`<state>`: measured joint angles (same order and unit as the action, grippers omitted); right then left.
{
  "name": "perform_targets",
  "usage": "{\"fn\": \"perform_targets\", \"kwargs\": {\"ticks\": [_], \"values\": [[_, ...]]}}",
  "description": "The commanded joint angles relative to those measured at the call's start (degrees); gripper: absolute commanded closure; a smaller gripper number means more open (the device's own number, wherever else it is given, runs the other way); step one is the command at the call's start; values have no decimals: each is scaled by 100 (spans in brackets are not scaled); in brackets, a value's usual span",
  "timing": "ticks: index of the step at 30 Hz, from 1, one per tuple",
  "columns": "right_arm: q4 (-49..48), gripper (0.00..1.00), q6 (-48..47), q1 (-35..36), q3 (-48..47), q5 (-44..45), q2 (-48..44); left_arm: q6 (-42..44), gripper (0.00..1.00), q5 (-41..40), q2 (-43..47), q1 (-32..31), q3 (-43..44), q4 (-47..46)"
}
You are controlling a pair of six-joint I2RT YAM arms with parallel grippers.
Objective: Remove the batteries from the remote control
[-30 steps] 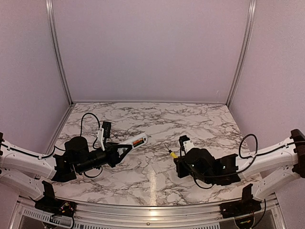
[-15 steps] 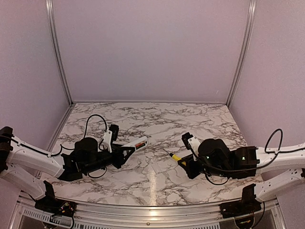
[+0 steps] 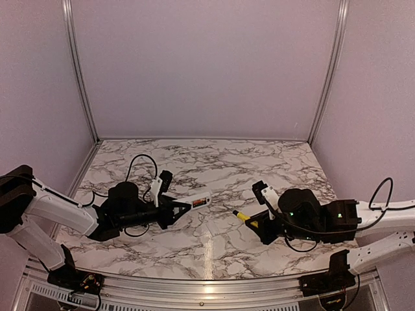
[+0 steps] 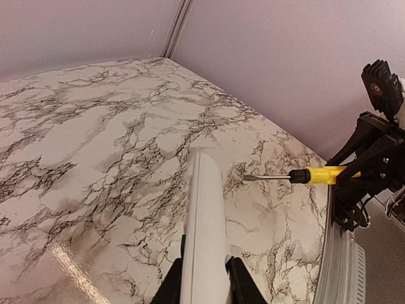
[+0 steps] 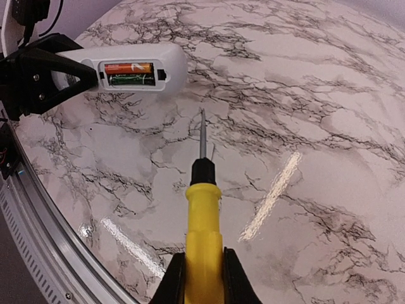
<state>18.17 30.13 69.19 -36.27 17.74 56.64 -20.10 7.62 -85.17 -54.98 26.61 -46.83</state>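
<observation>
My left gripper is shut on the white remote control and holds it above the table, its free end pointing right. In the left wrist view the remote runs edge-on out from the gripper. The right wrist view shows the remote's open back. The orange-red battery lies over the dark battery in the compartment. My right gripper is shut on a yellow-handled screwdriver. Its tip points toward the remote and stands a short way from it.
The marble table has a metal rail at the near edge. Purple walls close the back and sides. The screwdriver and right gripper sit right of centre. A black cable loops over the left arm.
The left arm has carried the remote to the right, toward the centre. The right arm has shifted to the right and turned, with the screwdriver still pointing left at the remote.
</observation>
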Motion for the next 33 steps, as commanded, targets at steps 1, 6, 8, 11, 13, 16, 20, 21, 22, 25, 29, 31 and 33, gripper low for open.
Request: {"fn": "perform_targets", "kwargs": {"ticks": [1,6,8,11,13,16,20,21,22,25,29,31,33], "values": [[409,100,121,-34,-190,-86,-123,30,100,921,-278,332,357,-300],[522,100,245,-32,-182,-66,-227,41,100,1725,-724,730,517,-464],[594,100,308,-34,-211,-63,-211,9,100,2242,-915,876,567,-625],[738,100,364,-32,-316,-61,-188,-66,100,2851,-1186,1032,689,-776],[810,100,364,-35,-393,-35,-180,-111,100,3168,-1322,1101,763,-860],[802,100,336,-34,-456,-58,-205,-171,100,3207,-1333,1154,778,-872],[694,100,388,-21,-458,-110,-215,-203,100,3267,-1275,1176,759,-841],[648,100,403,-22,-434,-131,-215,-262,100,3273,-1275,1174,749,-885],[610,100,423,-21,-405,-154,-211,-310,100,3268,-1274,1174,748,-896],[612,100,491,16,-410,-274,-152,-394,100,3250,-1266,1174,751,-907],[561,100,511,269,-488,-262,-133,-492,100,3258,-1266,1176,748,-968],[592,100,517,425,-551,-174,-96,-517,100,3255,-1266,1174,751,-955],[662,100,545,533,-629,-72,-26,-521,100,3257,-1270,1174,771,-909]]}}
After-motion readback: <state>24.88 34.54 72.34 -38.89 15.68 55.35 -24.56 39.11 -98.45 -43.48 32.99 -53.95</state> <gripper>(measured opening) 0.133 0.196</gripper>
